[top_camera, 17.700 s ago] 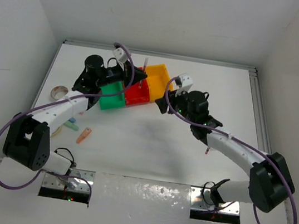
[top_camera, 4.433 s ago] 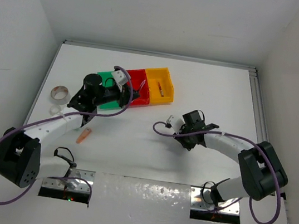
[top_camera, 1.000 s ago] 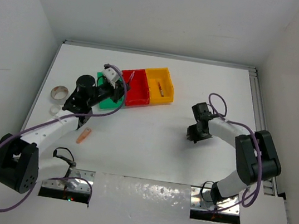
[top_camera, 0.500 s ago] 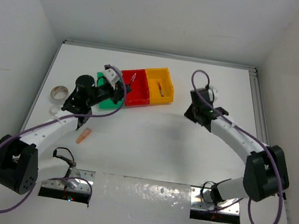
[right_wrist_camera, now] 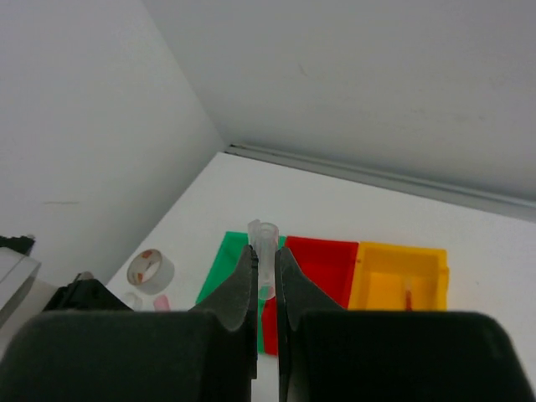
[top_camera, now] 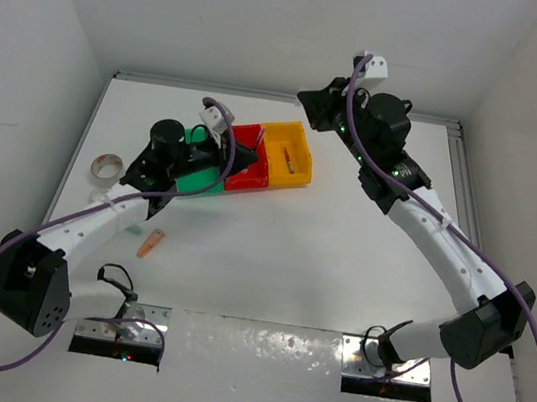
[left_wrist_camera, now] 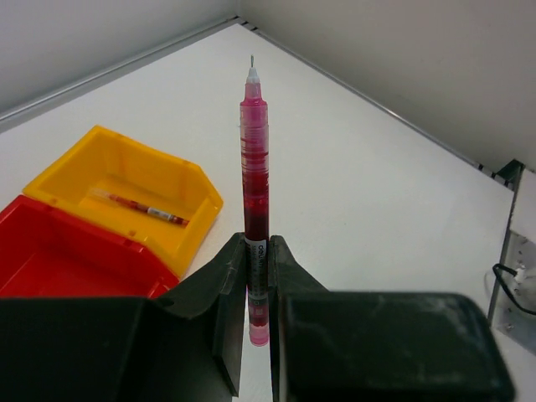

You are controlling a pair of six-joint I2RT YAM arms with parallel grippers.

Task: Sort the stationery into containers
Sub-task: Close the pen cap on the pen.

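My left gripper [left_wrist_camera: 257, 243] [top_camera: 244, 157] is shut on a red pen [left_wrist_camera: 255, 167], uncapped, its needle tip pointing away over the table. It hovers by the red bin [top_camera: 246, 138] of the containers, between the green bin [top_camera: 197, 184] and the yellow bin [top_camera: 289, 154]. A thin red-orange pen [left_wrist_camera: 139, 205] lies in the yellow bin [left_wrist_camera: 126, 180]. My right gripper [right_wrist_camera: 265, 251] [top_camera: 310, 99] is raised above the bins' far side, shut on a clear pen cap [right_wrist_camera: 265, 239]. A tape roll [top_camera: 105, 167] [right_wrist_camera: 151, 270] and an orange stub [top_camera: 150, 242] lie on the table at left.
White walls close in the table on three sides, with a metal rail [top_camera: 284, 97] along the back edge. Purple cables loop off both arms. A pale pink stub [right_wrist_camera: 161, 301] lies near the tape roll.
The right arm has swung from low over the table's right side up and back to high above the bins. The left gripper has shifted slightly right beside the red bin.
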